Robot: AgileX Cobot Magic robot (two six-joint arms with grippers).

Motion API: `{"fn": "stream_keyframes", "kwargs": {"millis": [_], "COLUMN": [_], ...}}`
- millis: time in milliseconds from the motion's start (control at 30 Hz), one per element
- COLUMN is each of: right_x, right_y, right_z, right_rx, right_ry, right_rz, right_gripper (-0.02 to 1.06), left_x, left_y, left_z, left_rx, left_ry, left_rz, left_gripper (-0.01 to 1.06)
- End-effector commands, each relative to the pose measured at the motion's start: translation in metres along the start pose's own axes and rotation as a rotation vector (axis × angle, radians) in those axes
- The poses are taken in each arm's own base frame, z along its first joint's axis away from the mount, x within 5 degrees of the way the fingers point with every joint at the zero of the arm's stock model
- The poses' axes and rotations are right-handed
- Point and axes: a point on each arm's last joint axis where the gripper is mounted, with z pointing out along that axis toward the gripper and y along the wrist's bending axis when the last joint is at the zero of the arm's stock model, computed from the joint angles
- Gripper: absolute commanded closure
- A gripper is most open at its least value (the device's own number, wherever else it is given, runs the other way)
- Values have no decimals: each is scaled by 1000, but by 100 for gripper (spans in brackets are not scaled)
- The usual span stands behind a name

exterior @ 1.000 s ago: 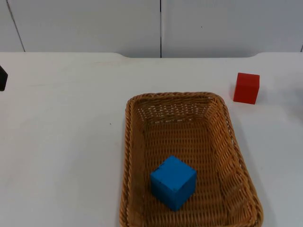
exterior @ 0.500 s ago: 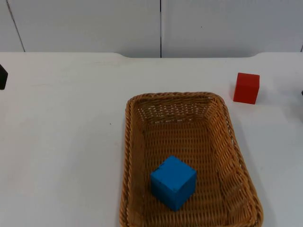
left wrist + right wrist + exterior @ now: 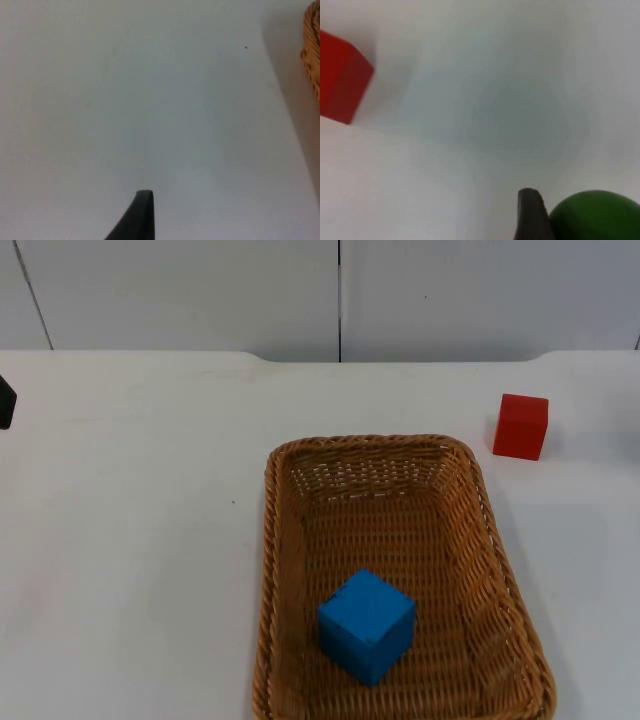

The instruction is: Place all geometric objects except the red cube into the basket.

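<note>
A wicker basket (image 3: 281,570) stands at the front middle of the table with a blue cube (image 3: 366,625) inside it, near the front. The red cube (image 3: 521,426) stands on the table just beyond the basket's far right corner; in the right wrist view the red cube (image 3: 342,82) is off to one side. My right gripper (image 3: 555,217) is close beside a round green object (image 3: 597,215), which touches it or nearly so. My left gripper (image 3: 144,216) waits over bare table by the left edge, with the basket's rim (image 3: 312,55) off to its side.
The white table (image 3: 130,540) ends at a grey partition wall (image 3: 200,290) at the back. A black part of the left arm (image 3: 5,403) shows at the left edge.
A dark bit of the right arm showed at the right edge half a second ago and has gone out of the top view. Basket and cubes have not moved.
</note>
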Motion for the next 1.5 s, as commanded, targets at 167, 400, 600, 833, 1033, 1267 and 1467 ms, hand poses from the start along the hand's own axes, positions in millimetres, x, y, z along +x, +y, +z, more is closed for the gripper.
{"fn": "stream_keyframes", "kwargs": {"millis": [167,400,600,833,1033,1267,1467], "right_x": [-9,-8,-5,-7,3,26,38], "right_y": [-5,-4,9,60,144,225,268], "right_z": [-94,-117,-116,-119,-119,-95,-63], "right_rx": [31,28,-16,-99,-255,-379,-412], "right_ry": [-102,-121,-68,-51,-65,-10,-35], "right_rz": [-14,-7,-16,-133,-285,-435,-502], "right_gripper": [105,105,105,105,105,105,105], "left_x": [0,0,0,0,0,0,0], "left_y": [1,1,1,1,1,1,1], "left_z": [0,0,0,0,0,0,0], "left_rx": [-1,-2,-2,-1,-1,-5,-5], "left_ry": [-10,-9,-9,-10,-10,-7,-7], "left_rz": [-10,-9,-9,-11,-11,-5,-5], "left_gripper": [0,0,0,0,0,0,0]}}
